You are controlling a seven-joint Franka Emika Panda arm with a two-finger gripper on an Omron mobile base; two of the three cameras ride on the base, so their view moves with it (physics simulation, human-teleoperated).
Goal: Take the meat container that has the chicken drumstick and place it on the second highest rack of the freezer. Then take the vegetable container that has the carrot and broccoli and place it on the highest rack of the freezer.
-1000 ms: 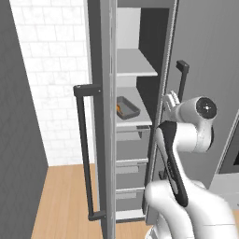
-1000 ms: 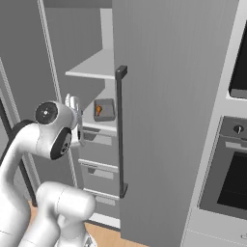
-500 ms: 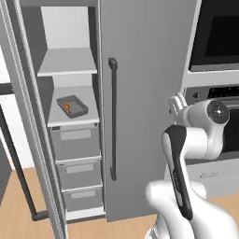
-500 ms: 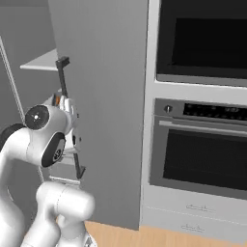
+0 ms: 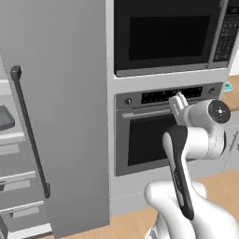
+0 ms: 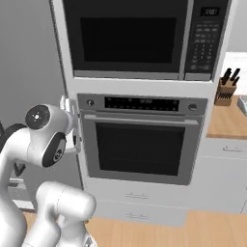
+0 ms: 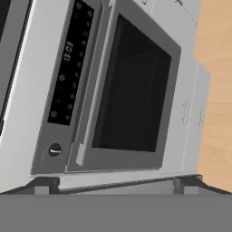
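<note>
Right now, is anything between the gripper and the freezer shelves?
Yes. The gripper is open and empty in front of the wall oven. The freezer stands open at the left edge of the left base view, and its grey door stands between the gripper and the shelves.

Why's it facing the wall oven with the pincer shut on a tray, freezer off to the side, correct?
Not quite. The pincer is open and empty, as the left base view shows. The rest stands: it faces the wall oven, and the freezer is off to the side.
</note>
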